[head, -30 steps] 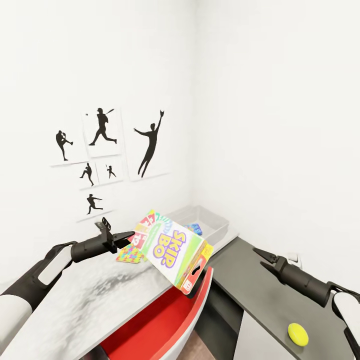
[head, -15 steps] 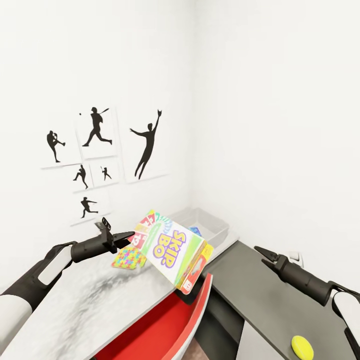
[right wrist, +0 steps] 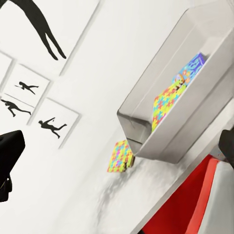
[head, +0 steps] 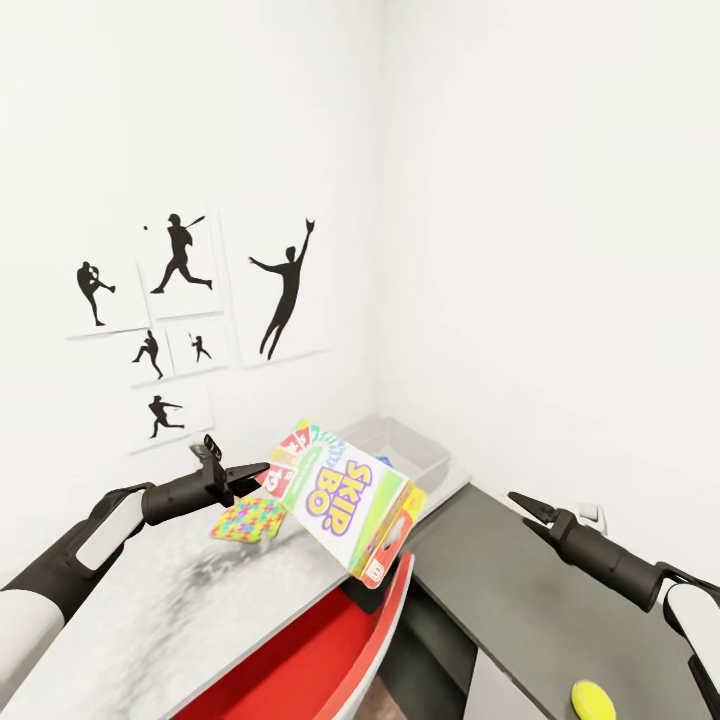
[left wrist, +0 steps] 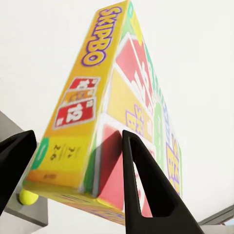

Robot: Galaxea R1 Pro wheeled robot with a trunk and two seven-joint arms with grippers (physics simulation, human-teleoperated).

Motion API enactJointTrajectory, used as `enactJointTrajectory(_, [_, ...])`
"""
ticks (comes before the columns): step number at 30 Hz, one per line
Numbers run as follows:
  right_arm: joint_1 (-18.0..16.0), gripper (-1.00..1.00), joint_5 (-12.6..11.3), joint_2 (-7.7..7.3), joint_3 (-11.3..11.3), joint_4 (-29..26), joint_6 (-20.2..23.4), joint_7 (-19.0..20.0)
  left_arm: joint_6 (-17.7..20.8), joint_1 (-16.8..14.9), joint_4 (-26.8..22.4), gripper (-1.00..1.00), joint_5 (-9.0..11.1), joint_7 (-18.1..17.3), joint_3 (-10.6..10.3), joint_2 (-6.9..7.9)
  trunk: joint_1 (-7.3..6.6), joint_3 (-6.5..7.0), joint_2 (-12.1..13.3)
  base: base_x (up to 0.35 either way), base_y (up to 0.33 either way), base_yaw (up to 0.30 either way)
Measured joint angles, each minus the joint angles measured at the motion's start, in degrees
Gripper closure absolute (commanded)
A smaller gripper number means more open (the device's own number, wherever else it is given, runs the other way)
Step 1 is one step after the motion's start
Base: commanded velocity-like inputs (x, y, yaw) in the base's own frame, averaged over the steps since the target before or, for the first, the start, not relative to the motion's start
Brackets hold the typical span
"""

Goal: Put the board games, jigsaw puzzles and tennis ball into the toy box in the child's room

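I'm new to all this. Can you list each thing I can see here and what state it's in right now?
Skip-Bo box: held in the air, tilted.
Left gripper: shut on the Skip-Bo box.
Right gripper: open, empty.
Toy box: holds a puzzle and a blue game.
Loose puzzle: flat on the table.
Tennis ball: resting on the dark cabinet.

The Skip-Bo box (head: 345, 500) hides most of the toy box (head: 425, 452) in the head view, and also a corner of the jigsaw puzzle (head: 248, 521) lying on the table (head: 170, 610). The tennis ball (head: 593, 700) is cut by that view's lower edge. In the left wrist view the ball (left wrist: 28, 197) peeks from under the box, mostly covered. In the right wrist view the puzzle (right wrist: 165, 104) and blue game (right wrist: 191, 68) inside the toy box are partly masked by its wall.
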Motion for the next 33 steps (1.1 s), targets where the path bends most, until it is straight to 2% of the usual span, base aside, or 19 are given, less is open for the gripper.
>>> enactJointTrajectory(18, [0.0, -1.0, 0.0, 0.09, 0.1, 0.0, 0.0, 0.0, -0.1, 0.1, 0.0, 1.0, -0.1, 0.0, 0.0, 0.01, 0.0, 0.0, 0.0, 0.052, 0.017, 0.266])
enactJointTrajectory(33, [0.0, -1.0, 0.0, 0.09, 0.1, 0.0, -0.1, 0.0, -0.2, 0.1, 0.0, 1.0, -0.2, 0.1, 0.0, 0.02, -0.01, 0.0, 0.0, 0.077, -0.049, 0.287])
